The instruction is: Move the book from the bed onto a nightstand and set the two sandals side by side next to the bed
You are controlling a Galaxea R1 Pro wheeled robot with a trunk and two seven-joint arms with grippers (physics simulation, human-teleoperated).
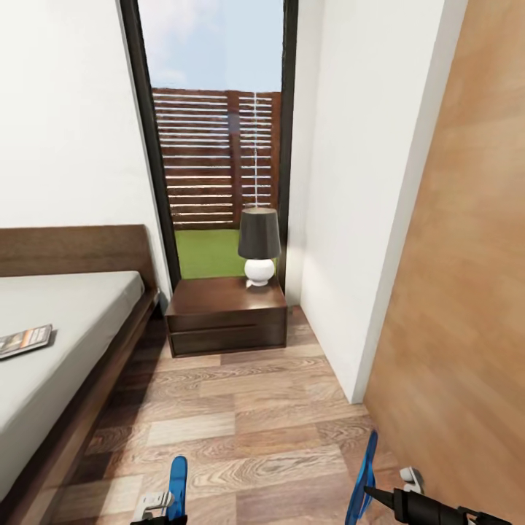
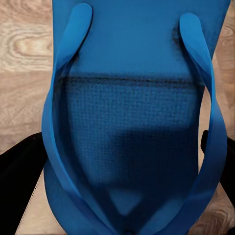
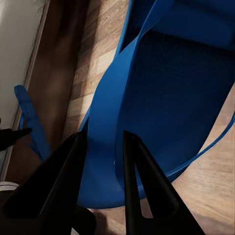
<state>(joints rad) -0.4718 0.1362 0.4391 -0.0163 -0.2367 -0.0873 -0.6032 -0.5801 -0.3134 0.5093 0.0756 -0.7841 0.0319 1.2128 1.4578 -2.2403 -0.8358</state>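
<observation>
Fingers (image 3: pixel 134 186) of the right gripper (image 3: pixel 105 161) pinch a strap of 1 blue sandal (image 3: pixel 171 98). Left gripper (image 1: pixel 157 510), bottom edge of the head view, carries the other sandal (image 1: pixel 177 477); its finger state I cannot tell, as the sandal covers them in the left wrist view. Book (image 1: pixel 25 340) lies on the bed (image 1: pixel 65 321) at left; nightstand (image 1: pixel 222 299) sits centre, under the lamp (image 1: pixel 259 244). Judgement: lower both sandals flat onto the floor (image 1: pixel 240 408) just beside the bed frame, toes aligned, soles down, then release.
</observation>
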